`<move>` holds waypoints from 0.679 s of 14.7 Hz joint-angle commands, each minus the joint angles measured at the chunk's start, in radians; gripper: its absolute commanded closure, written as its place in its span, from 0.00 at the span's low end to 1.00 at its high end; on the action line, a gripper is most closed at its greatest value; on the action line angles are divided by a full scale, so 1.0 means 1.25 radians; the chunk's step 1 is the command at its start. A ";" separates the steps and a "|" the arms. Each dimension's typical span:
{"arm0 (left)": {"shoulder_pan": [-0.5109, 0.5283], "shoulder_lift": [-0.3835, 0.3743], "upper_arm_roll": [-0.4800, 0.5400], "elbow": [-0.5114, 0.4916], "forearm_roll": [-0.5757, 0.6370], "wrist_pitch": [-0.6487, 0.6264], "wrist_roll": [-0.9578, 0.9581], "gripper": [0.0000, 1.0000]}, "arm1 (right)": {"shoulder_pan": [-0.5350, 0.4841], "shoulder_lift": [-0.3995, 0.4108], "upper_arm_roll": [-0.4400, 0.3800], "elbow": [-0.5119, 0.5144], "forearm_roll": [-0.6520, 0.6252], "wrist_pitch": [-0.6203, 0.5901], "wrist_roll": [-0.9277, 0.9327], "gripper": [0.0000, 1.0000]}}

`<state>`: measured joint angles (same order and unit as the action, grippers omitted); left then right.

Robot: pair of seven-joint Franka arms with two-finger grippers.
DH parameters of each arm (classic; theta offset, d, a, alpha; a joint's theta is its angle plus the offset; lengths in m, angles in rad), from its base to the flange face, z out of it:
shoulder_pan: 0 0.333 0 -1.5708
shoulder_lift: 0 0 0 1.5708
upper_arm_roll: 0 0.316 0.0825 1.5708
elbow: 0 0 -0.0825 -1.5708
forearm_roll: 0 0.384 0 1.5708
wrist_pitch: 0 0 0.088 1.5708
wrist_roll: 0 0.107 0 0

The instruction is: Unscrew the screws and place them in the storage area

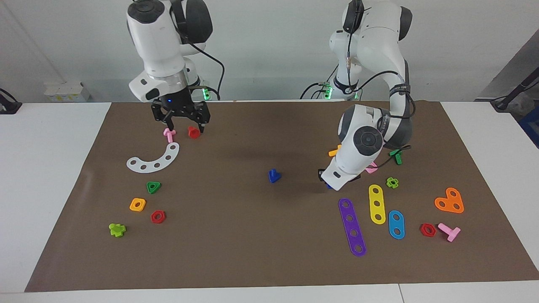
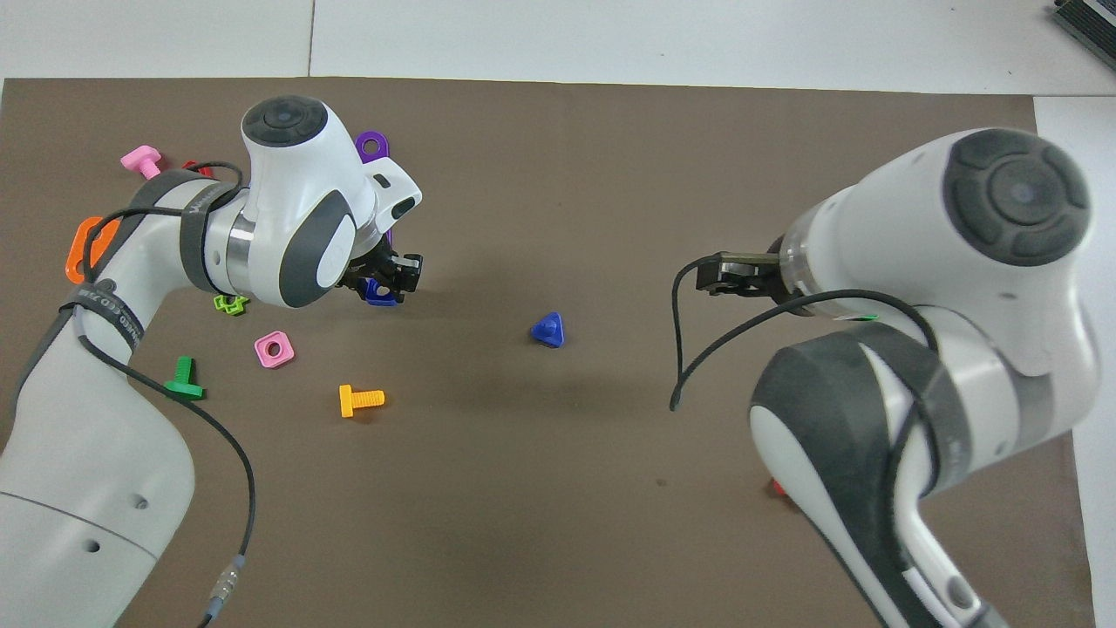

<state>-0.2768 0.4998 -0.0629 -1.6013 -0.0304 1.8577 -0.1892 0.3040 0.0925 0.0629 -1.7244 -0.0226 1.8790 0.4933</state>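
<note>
The blue screw (image 1: 273, 176) stands alone on its triangular head at the middle of the brown mat, also seen in the overhead view (image 2: 547, 330). My left gripper (image 1: 330, 184) is low over the mat beside the purple strip (image 1: 352, 227) and is shut on a small blue nut (image 2: 378, 298). My right gripper (image 1: 185, 128) is open and hangs high over bare mat. The storage area (image 1: 177, 189) is bare mat by the white curved strip (image 1: 153, 160), green triangular nut (image 1: 153, 187), orange square nut (image 1: 137, 205) and red hex nut (image 1: 158, 216).
Toward the left arm's end lie a yellow strip (image 1: 377, 204), a blue strip (image 1: 396, 224), an orange heart plate (image 1: 449, 201), a pink square nut (image 2: 274, 349), an orange bolt (image 2: 359, 399) and a green bolt (image 2: 183, 379).
</note>
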 commanded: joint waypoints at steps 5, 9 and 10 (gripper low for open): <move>0.015 -0.083 0.002 -0.168 0.027 0.080 0.063 1.00 | 0.142 0.163 0.000 0.010 -0.025 0.178 0.170 0.10; 0.028 -0.083 0.002 -0.166 0.041 0.081 0.087 0.00 | 0.167 0.212 0.000 0.018 -0.030 0.219 0.175 0.13; 0.028 -0.083 0.002 -0.161 0.048 0.076 0.089 0.00 | 0.181 0.234 0.000 0.026 -0.031 0.239 0.176 0.14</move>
<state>-0.2468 0.4285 -0.0575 -1.7655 -0.0010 1.9316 -0.0920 0.5058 0.3394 0.0645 -1.7233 -0.0394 2.1472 0.6931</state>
